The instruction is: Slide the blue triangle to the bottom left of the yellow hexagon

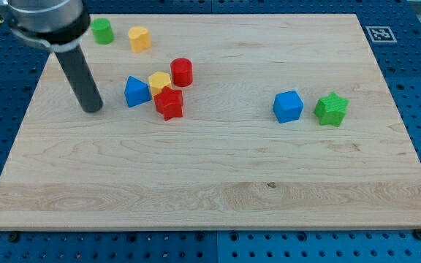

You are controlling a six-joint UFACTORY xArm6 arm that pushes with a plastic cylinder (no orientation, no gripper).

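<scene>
One short gap splits my tip (92, 109) from the blue triangle (136, 92), just right of it, upper left of frame, touching the yellow hexagon's (159, 80) left side. No pincer here, only rod.

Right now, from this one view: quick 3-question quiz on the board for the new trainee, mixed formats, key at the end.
1. True or false: my tip touches the blue triangle.
2. Which block sits closest to the yellow hexagon on its lower side? A) red star B) green star C) blue cube
3. Fill in: the green cylinder and yellow heart sit near the view's top ____ corner of the wooden board.

Key: 1 false, the tip stands apart, to the view's left of the triangle. 2 A. 3 left.
</scene>
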